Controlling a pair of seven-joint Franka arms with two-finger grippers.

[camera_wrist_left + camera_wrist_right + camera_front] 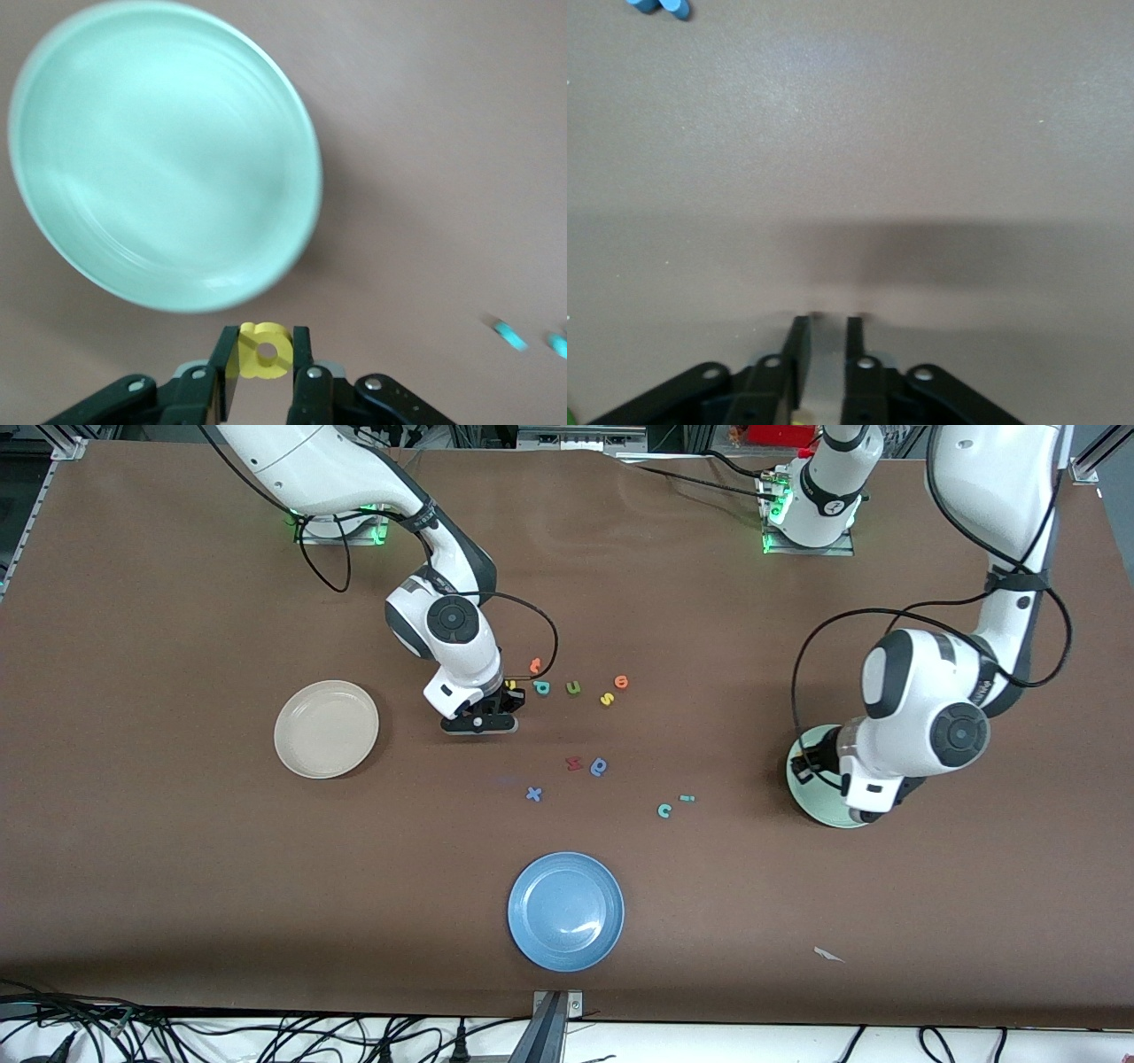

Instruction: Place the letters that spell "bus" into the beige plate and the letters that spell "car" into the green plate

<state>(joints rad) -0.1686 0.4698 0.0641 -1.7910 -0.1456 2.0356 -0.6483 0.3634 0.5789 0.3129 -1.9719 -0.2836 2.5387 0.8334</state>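
Carrying the yellow a (264, 351) pinched in our left tool (266, 367), we hovered at the green plate (106, 106), release due next. Our right tool (493, 707) sat narrow on the bench (177, 868); its catch, we couldn't confirm.

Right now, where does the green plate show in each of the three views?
Front view: the green plate lies at the left arm's end of the table, mostly covered by the left arm's wrist.
Left wrist view: the plate fills the upper left of the picture, above the left pincer, shut on a yellow letter.
Right wrist view: not in it.
Shared landmark: the brown tabletop.
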